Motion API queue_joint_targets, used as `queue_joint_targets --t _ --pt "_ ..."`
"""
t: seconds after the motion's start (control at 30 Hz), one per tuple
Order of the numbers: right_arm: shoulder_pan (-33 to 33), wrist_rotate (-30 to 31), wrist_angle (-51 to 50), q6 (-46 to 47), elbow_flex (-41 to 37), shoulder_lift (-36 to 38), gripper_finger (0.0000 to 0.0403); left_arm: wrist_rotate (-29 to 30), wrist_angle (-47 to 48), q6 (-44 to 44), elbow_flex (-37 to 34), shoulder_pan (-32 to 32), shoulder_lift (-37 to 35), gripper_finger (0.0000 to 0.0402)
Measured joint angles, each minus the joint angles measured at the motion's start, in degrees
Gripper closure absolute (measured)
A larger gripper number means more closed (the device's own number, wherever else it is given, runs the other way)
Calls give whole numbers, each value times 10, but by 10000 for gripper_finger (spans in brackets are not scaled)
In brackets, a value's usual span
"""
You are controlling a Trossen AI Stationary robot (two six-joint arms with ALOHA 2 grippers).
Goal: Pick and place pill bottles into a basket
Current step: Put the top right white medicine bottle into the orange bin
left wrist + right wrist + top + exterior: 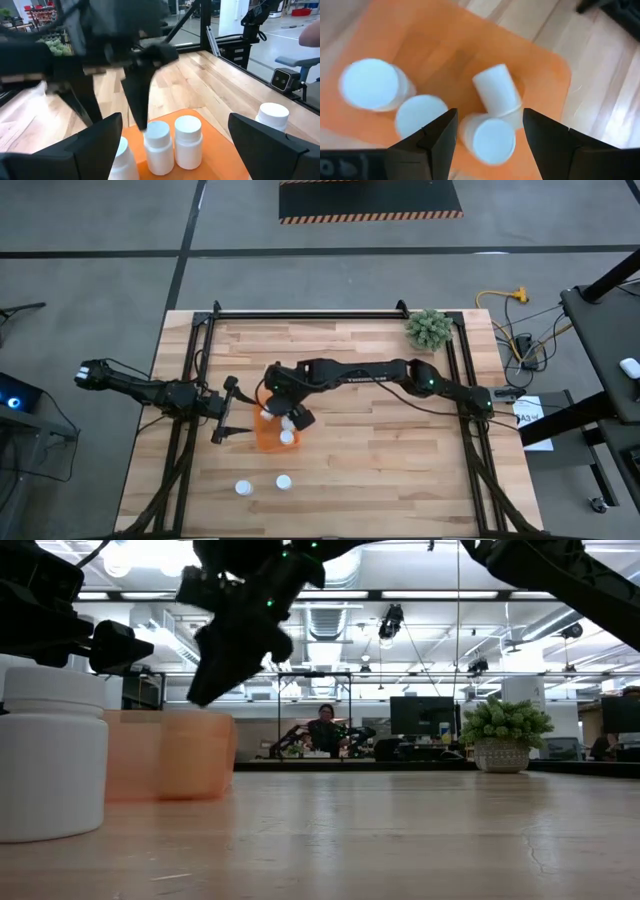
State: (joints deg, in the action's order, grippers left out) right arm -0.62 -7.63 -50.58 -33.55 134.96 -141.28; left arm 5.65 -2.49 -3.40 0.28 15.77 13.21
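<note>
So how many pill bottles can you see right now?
6: four pill bottles in the orange basket, one tipped; two on the table outside it. None seem hidden.

A light wooden desk (380, 450) carries a green fuzzy plant (428, 329) in a pale pot at its far right corner. On the grey floor to the right lie a yellow cable (500, 298) and a sheet of paper (530, 418). A striped-edged dark mat (368, 200) lies beyond. A person (324, 726) sits far off among monitors (423, 716).

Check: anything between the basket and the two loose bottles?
Nothing: high view shows bare table between the basket and the two loose bottles.
</note>
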Motion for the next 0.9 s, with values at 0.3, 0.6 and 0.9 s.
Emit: queue_joint_targets --t 0.3,0.6,0.9 --pt "-15 -79 -10 28 -2 52 188 0 0 0 0 0 0 56" --pt "-32 -155 -3 82 -5 81 188 0 -16 0 0 0 0 56" --pt "-64 -224 30 138 -12 87 188 0 -78 0 0 0 0 56"
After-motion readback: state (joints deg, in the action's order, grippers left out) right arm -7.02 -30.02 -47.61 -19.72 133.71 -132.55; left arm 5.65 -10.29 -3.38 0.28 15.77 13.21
